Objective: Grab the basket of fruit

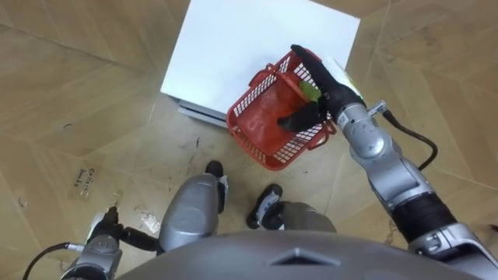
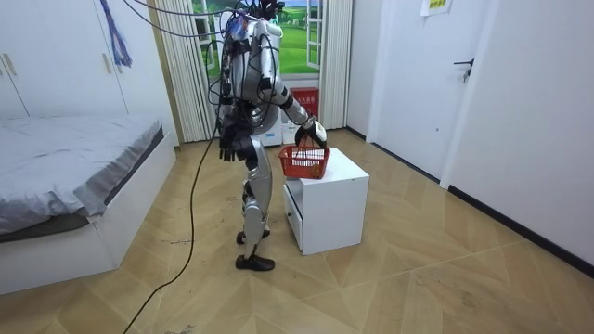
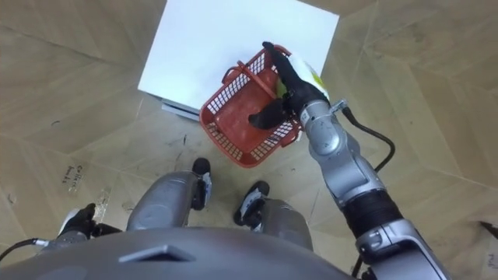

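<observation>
so, the robot stands upright at the near corner of a low white cabinet point(image 2: 325, 209), feet on the wooden floor point(image 1: 78, 101) just before it. its right arm reaches forward and down, elbow bent, and the right hand point(image 1: 327, 89) sits over the far side of the red fruit basket point(image 1: 264, 136). the dark fingers point(image 1: 305, 61) stretch along the far rim and the thumb points down into the basket. in the room view the raised handle runs up toward that hand, but the hand is open and not grasping the basket by its handle. the basket sits tilted at the near corner of the cabinet's white surface point(image 1: 233, 47), partly overhanging the edge; whether its bottom touches the surface i cannot tell. something yellow-green point(image 1: 310, 91) lies inside, half hidden under the hand. the left hand point(image 2: 229, 146) hangs beside the hip, fingers loose and holding nothing. the rest of the surface behind the basket is bare. well apart, a bed point(image 2: 65, 148) stands at the room view's left and a white door point(image 2: 478, 93) at its right.
</observation>
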